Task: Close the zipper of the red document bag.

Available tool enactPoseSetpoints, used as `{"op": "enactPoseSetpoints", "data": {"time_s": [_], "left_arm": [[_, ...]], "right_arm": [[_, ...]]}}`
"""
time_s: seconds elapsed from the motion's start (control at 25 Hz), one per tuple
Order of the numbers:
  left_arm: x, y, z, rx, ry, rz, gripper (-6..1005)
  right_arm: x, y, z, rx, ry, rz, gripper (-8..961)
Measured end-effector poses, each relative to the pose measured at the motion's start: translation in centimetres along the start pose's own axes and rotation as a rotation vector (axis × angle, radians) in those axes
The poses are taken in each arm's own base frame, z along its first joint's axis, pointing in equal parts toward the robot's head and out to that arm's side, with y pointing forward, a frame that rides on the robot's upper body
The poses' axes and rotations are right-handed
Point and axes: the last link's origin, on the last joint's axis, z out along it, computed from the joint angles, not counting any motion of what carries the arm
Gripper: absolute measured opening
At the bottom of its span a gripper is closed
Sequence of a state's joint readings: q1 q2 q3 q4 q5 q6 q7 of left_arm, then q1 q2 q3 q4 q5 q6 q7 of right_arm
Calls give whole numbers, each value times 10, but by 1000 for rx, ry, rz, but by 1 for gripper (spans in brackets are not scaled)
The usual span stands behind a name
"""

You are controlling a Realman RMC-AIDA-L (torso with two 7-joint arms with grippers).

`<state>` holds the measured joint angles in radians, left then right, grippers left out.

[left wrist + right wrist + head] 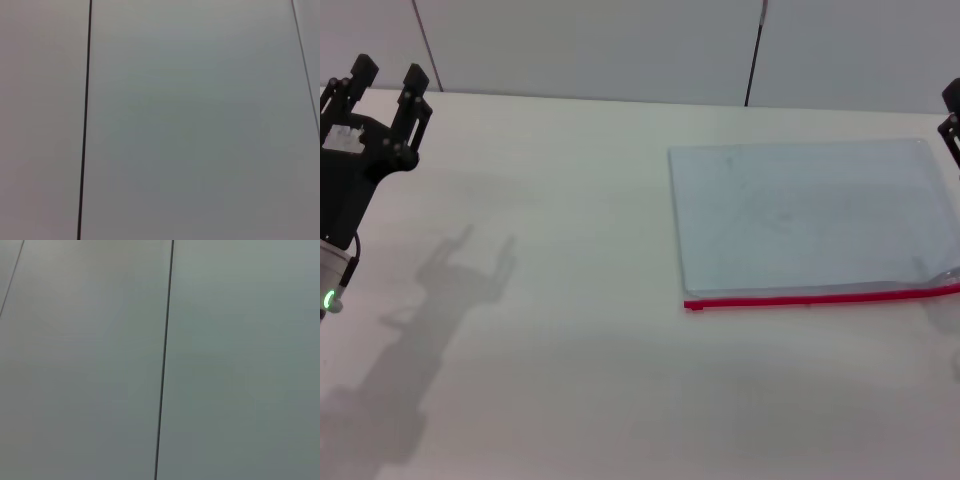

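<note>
The red document bag [805, 215] is laid flat on the white table [570, 350], on the right half of the head view. The zipper [820, 297] is seen as a thin red strip along the bag's near long edge; toward the right end the strip is lifted slightly off the pouch, possibly parted there, though this cannot be confirmed. No slider can be made out.

The left gripper [387, 75] is held raised at the far left edge, well apart from the bag, with its two black fingers spread and nothing between them; nothing is touched. Its shadow [470, 265] is cast on the table.

The right gripper [952, 125] is only glimpsed at the right edge, near the bag's far right corner.

Only grey wall panels [200, 125] with dark seams are shown in both wrist views.
</note>
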<state>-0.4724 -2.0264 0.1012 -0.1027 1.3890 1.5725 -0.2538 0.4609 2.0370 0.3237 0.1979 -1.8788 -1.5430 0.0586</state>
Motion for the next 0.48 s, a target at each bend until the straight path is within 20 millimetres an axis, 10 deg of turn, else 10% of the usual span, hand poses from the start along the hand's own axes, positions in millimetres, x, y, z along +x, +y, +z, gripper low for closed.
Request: {"op": "enactPoseSetpoints", "data": {"time_s": [0.48], "left_arm": [[0, 0, -1, 3, -1, 5, 559]], "right_arm": [[0, 0, -1, 2, -2, 4, 759]]}}
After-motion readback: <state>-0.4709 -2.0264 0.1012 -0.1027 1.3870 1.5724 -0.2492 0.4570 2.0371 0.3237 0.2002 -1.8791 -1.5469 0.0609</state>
